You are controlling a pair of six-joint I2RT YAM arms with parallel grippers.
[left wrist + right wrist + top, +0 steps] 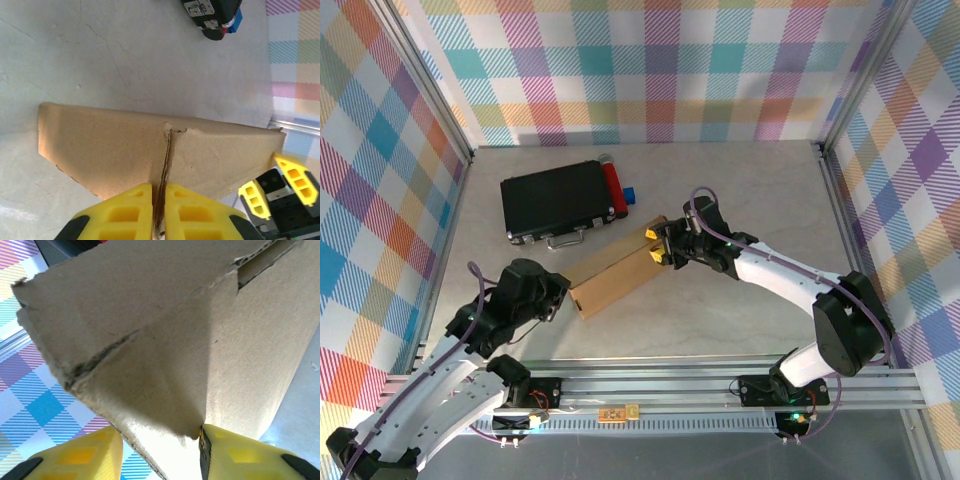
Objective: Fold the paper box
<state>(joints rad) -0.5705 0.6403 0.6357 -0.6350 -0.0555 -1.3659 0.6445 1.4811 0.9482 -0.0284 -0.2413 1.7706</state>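
The paper box [615, 275] stands as a long, raised brown shape at the middle of the table [740, 190], running diagonally from near left to far right. The left gripper [159, 212] pinches its near-left edge between pressed-together fingers, and the right gripper [653, 245] has its fingers spread astride the far-right end. A black case [555, 203] lies beyond the box, to the far left

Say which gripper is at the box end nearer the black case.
The right gripper; the left gripper grips the paper box at the end farther from the black case.
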